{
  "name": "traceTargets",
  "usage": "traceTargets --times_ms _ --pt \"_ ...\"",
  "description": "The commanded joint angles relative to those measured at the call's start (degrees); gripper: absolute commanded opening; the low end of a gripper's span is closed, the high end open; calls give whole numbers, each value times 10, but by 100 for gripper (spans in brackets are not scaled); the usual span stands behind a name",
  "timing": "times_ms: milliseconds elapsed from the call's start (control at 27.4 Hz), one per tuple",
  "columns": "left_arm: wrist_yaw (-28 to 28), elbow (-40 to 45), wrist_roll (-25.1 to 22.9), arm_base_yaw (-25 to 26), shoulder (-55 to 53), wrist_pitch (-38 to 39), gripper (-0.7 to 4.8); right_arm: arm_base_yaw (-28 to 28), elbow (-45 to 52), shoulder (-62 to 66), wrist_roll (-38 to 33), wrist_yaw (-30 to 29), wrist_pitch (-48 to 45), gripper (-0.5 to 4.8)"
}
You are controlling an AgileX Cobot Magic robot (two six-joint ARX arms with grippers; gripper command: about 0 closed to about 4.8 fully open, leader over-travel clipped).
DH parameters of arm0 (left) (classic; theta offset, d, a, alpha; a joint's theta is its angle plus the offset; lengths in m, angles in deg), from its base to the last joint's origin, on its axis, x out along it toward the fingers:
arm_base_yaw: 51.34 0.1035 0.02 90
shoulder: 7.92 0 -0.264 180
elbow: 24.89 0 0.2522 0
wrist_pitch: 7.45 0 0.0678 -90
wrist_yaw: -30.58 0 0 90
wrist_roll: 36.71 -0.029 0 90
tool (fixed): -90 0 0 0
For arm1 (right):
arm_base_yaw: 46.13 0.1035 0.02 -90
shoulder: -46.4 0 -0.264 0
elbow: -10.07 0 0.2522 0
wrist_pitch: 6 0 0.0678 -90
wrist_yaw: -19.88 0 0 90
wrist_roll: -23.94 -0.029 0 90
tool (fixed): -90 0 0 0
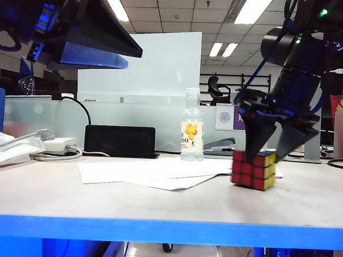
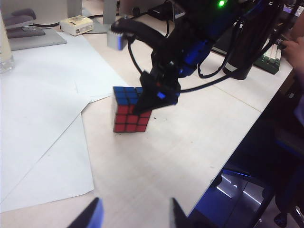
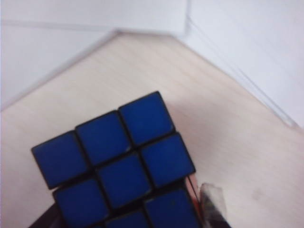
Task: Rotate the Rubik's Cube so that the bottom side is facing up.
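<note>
step: I grasp Rubik's Cube (image 1: 253, 169) | right gripper (image 1: 274, 153) astride it, grip unclear | left gripper (image 2: 134, 213) open, empty, well apart | next: clamp, lift, flip

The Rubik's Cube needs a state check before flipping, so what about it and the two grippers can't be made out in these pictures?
- Rubik's Cube underside: hidden against the table in every view.
- Right gripper contact: exterior and left wrist views show fingers straddling the cube; whether they press it is unclear.
- Right wrist view: the frame edge cuts off the cube's blue top; only one fingertip shows.
- Left gripper: only fingertips visible in the left wrist view, spread.
</note>
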Motion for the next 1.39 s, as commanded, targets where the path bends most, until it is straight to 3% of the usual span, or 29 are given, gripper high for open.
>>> traceTargets --times_ms 37,621,694,913,1096,1242,1388 --pt "4 -1 1 -1 1 -6 187 1 -1 1 0 -36 8 237" --pt "28 -1 5 -1 1 0 186 -14 -1 41 -66 -327 49 244" --pt "32 -1 8 -1 1 3 186 -25 -1 54 -68 -328 48 255" --pt "35 -1 20 -1 1 10 186 -59 -1 61 -68 -287 2 423" --pt "34 -1 19 -1 1 12 186 -71 -10 59 -68 -216 -37 433" --pt "34 -1 19 -1 1 12 185 -67 -21 52 -53 -219 -40 433" --pt "34 -1 19 -1 1 11 185 -42 -23 19 25 -180 -41 479"
